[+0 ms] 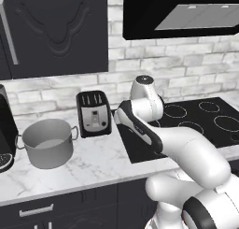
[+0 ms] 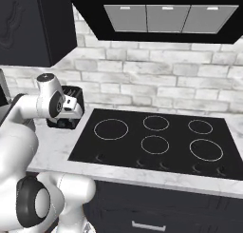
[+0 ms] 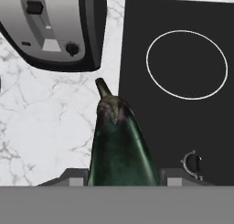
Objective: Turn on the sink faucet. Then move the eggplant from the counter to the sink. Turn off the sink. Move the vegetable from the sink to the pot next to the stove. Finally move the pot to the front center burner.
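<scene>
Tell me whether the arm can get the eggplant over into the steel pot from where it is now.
Probably yes: the gripper holds the eggplant above the counter, and the pot stands open-topped beyond the toaster.

dark glossy eggplant [image 3: 119,141] held in my pincer [image 3: 123,178], stem forward, above counter [image 3: 50,127] edge beside stove [image 3: 183,104]; grey pot [image 1: 47,143] upright on counter.

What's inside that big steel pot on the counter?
The pot looks empty: its grey inner wall and part of its bottom show in the left base view. The near rim covers the front of the bottom, so that part can't be checked.
</scene>
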Controlling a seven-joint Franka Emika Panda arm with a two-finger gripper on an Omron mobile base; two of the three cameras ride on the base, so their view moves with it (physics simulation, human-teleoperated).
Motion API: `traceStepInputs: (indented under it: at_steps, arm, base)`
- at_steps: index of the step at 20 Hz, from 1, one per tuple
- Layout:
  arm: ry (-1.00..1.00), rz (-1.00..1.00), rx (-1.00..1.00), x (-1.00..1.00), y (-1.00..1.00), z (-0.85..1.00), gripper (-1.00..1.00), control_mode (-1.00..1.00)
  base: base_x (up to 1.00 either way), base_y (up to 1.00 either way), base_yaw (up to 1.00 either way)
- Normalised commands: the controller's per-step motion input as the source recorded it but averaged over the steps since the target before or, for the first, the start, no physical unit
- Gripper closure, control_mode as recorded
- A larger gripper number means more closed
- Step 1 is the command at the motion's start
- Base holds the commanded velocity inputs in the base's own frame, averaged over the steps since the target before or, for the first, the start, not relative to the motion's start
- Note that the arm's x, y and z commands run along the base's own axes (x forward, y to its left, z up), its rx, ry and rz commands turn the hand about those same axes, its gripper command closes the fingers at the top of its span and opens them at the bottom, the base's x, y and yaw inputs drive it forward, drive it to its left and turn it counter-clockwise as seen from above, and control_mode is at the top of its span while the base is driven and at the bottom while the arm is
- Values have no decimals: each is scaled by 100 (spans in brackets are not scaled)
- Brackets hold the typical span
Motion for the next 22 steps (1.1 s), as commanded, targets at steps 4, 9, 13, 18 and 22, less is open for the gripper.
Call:
traceStepInputs:
  at_steps: [4, 9, 13, 18, 22]
  arm:
    - [0, 0, 0, 0, 0, 0, 100, 100]
    - [0, 0, 0, 0, 0, 0, 100, 100]
    - [-3, 1, 0, -6, 4, 0, 100, -100]
    - [-9, 3, -4, -52, 48, 0, 100, -100]
    - [0, 4, -7, -36, 85, -1, 100, -100]
  base:
    - [28, 10, 2]
    - [19, 2, 2]
    - [0, 0, 0]
    - [0, 0, 0]
    - [0, 0, 0]
